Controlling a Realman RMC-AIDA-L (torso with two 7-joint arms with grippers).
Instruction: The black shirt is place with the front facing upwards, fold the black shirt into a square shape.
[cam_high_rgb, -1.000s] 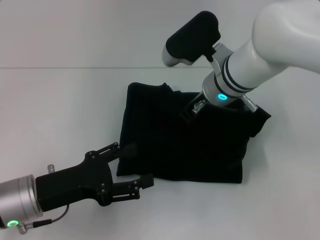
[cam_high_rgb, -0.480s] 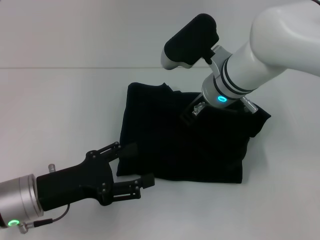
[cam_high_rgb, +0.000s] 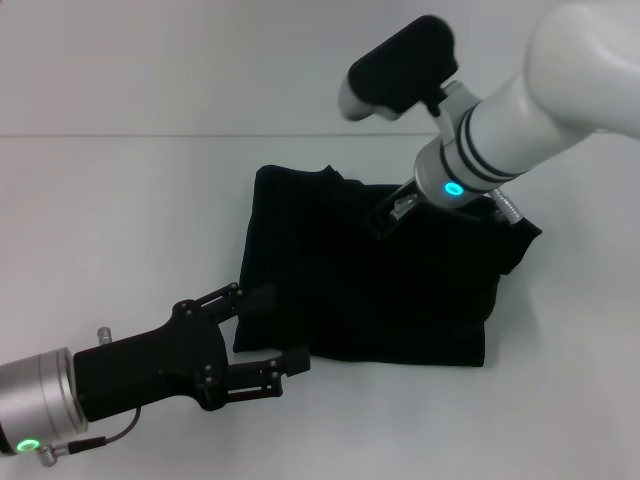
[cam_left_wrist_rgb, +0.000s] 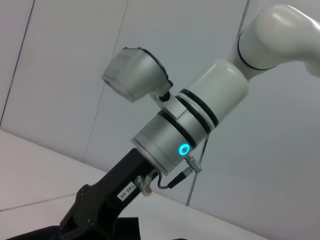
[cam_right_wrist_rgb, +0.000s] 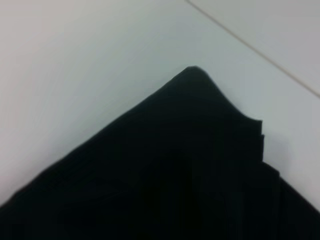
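Soft, limp black shirt (cam_high_rgb: 365, 275) wants edge grips; left gripper (cam_high_rgb: 268, 328) gapes empty beside it, right gripper's (cam_high_rgb: 400, 212) hold untellable.

This looks like a lab or robot test cell, not a home. The counter (cam_high_rgb: 120, 200) is a plain, pale, matte surface running wide across the head view, carrying only a folded black shirt (cam_high_rgb: 330, 270). Behind the shirt, the counter continues beyond one straight seam. From the left wrist view, the backdrop shows as flat pale panels (cam_left_wrist_rgb: 65, 60) split by thin dark joint lines, like a booth enclosure. White robot arms with glowing status rings hang over the counter. No furniture or decoration shows.
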